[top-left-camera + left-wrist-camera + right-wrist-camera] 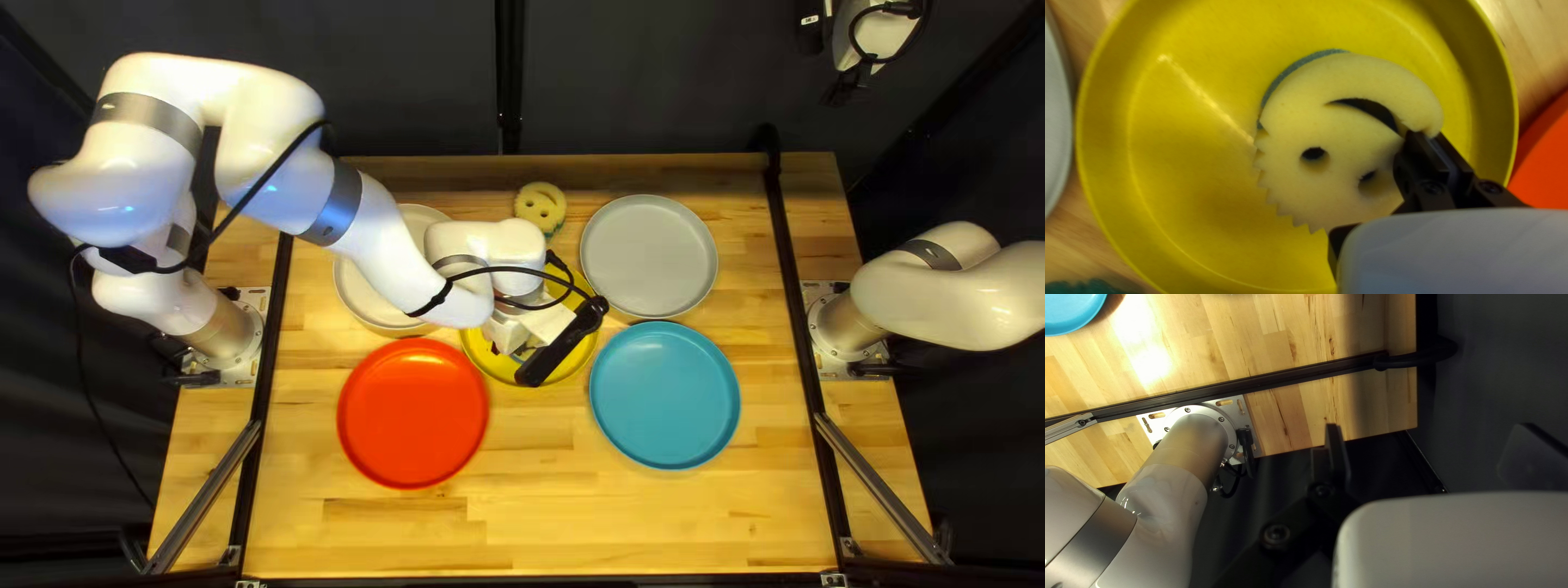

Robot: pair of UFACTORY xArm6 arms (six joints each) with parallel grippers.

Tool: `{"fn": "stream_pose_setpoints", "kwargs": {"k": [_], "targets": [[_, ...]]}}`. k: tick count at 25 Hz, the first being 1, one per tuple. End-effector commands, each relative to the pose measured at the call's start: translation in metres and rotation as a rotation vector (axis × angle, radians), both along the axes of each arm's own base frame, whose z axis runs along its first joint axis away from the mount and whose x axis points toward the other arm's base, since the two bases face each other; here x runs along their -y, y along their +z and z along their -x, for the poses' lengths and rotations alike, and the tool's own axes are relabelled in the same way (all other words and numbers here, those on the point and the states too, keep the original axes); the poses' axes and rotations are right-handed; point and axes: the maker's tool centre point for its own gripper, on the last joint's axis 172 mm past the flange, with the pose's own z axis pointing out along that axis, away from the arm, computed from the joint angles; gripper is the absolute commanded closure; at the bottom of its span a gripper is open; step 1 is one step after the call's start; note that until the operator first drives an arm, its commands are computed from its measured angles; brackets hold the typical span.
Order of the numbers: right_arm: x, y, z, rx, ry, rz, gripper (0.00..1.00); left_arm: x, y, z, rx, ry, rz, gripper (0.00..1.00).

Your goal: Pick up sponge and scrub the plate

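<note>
Dark curtain [392, 87]: it hangs behind the wooden desk [610, 523], at the far edge.
Sponge [1290, 125]: round, pale yellow, with a smiling face, over the yellow plate [1181, 218] and inside its rim; whether it presses on the plate, I cannot tell.
Left gripper [1426, 133]: clenched on the sponge at its border, beside one end of the mouth slot [1366, 109].
Handling: I judge it light and soft, not fragile, but the foam strip by the slot may bend or tear if I pull strongly. A deeper hold across the solid middle would be more steady.
Scrub side: the blue layer [1290, 73] is under the foam, so it seems well turned for scrubbing. Next step, I think, is gentle pressure and small circles; too much push could make the plate slide.
Near plates: red plate [414, 414] and blue plate [664, 394] stand on the two sides of the yellow one, toward the near edge; grey plate [649, 256] is farther back.
Second smiley [541, 205]: it lies behind the yellow plate, apart from my work.
Right gripper [1429, 430]: released, its fingers wide apart, with nothing between them.
</note>
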Motion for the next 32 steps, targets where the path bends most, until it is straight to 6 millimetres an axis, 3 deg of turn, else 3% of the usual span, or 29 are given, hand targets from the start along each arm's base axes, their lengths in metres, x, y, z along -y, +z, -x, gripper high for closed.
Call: {"fn": "stream_pose_setpoints", "kwargs": {"k": [1, 9, 13, 17, 21, 32], "targets": [[0.000, 0.000, 0.000, 0.000, 0.000, 0.000, 0.00, 0.003, 0.002, -0.007, 0.007, -0.014, -0.007, 1.00], [0.000, 0.000, 0.000, 0.000, 0.000, 0.000, 0.00, -0.008, 0.009, 0.033, -0.003, 0.014, -0.003, 1.00], [0.000, 0.000, 0.000, 0.000, 0.000, 0.000, 0.00, -0.021, 0.003, 0.066, -0.024, 0.049, 0.010, 1.00], [0.000, 0.000, 0.000, 0.000, 0.000, 0.000, 0.00, -0.025, -0.004, 0.083, -0.041, 0.070, 0.024, 1.00], [0.000, 0.000, 0.000, 0.000, 0.000, 0.000, 0.00, -0.024, -0.002, 0.078, -0.047, 0.075, 0.029, 1.00], [0.000, 0.000, 0.000, 0.000, 0.000, 0.000, 0.00, -0.032, 0.001, 0.016, -0.014, 0.048, 0.027, 1.00]]}}
